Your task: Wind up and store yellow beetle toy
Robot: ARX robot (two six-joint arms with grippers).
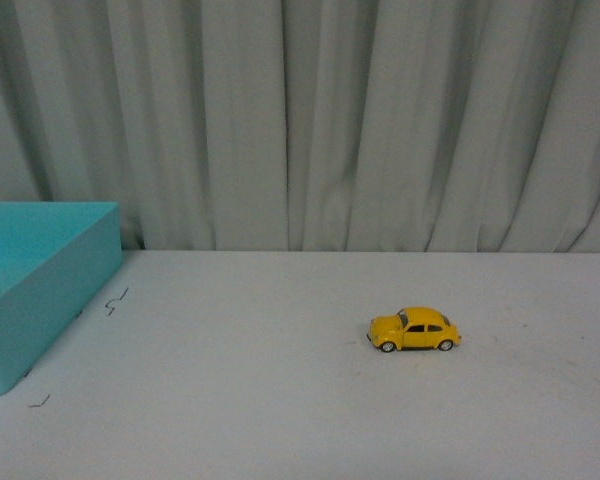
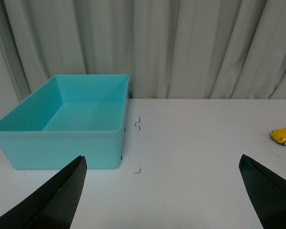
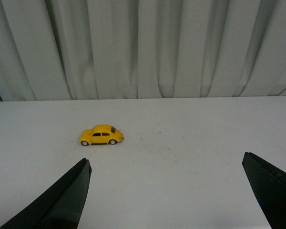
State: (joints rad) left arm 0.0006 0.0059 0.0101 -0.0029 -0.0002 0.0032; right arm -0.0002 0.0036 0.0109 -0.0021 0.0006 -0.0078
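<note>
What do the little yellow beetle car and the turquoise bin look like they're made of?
Small yellow beetle toy car: glossy painted shell with silvery hubs, diecast metal or hard plastic; the shine cannot settle which. Turquoise rectangular bin: probably moulded plastic, with smooth, evenly coloured, softly sheened walls.

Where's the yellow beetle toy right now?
Front view: the yellow beetle toy stands on its wheels on the white table, right of centre, far from the teal bin at the left edge.
</note>
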